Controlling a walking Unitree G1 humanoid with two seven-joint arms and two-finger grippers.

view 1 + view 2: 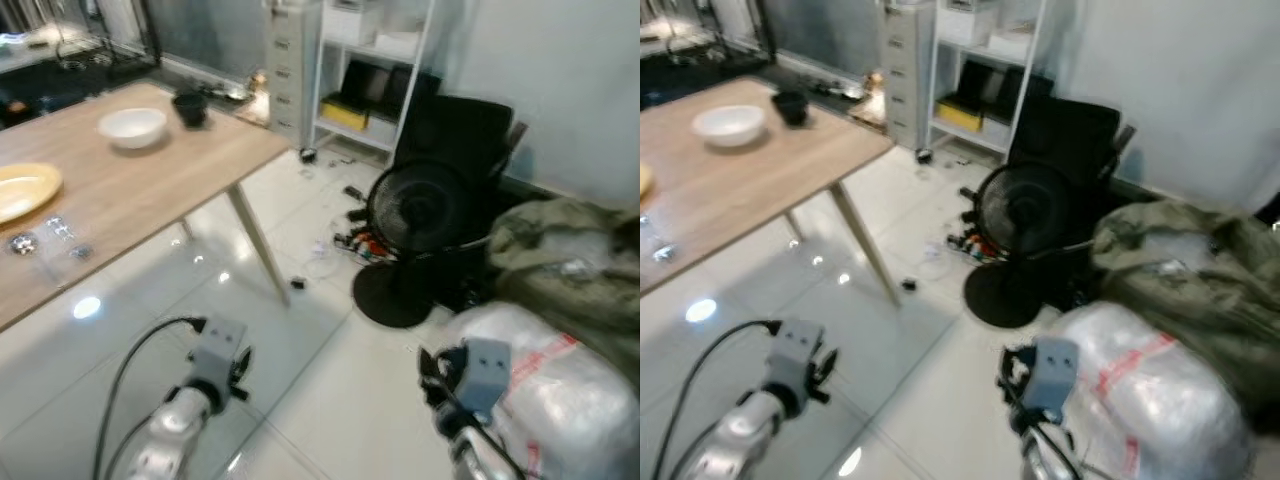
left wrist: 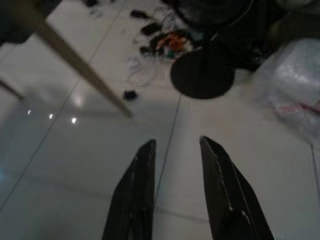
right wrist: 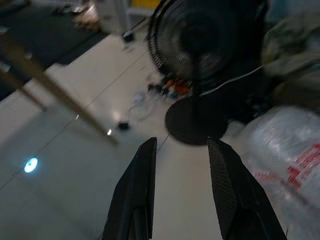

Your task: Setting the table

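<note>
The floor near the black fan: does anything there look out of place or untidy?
Yes. A tangle of small items and cables lies loose on the white floor beside the black fan, and one small dark piece sits alone near the table leg.

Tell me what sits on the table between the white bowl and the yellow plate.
Nothing: in the left eye view the stretch of wooden table from the white bowl to the yellow plate is bare wood.

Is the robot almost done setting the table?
Not yet, it seems. The wooden table already has a white bowl, a dark cup and a yellow plate on it. The left gripper and the right gripper are open, holding nothing, over the floor. More place settings likely remain.
</note>
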